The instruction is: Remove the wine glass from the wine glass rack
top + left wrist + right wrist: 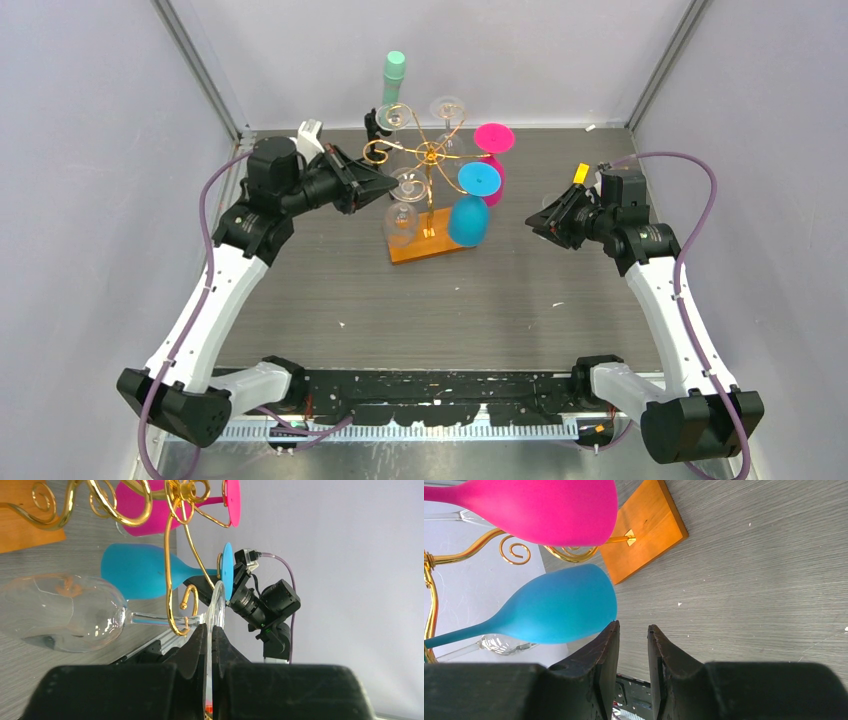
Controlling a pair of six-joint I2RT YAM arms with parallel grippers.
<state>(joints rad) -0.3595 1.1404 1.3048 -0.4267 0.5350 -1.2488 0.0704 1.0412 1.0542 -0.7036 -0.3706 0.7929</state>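
The wine glass rack (pixel 430 152) is gold wire with curled arms on an orange wooden base (pixel 425 243). Several glasses hang upside down from it. A clear wine glass (pixel 65 612) hangs on the near left arm, its stem in a gold hook (pixel 176 625). My left gripper (pixel 210 627) is shut on the rim of that glass's foot (pixel 218 605). From above, the left gripper (pixel 392 183) sits at the rack's left side. My right gripper (pixel 633 627) stands partly open and holds nothing, its left finger beside the blue glass (pixel 559 605).
A pink glass (pixel 493 150) and the blue glass (pixel 468 215) hang on the rack's right side, and more clear glasses (pixel 447 108) hang at the back. A teal bottle (pixel 394 72) and a small black tripod (pixel 375 125) stand behind the rack.
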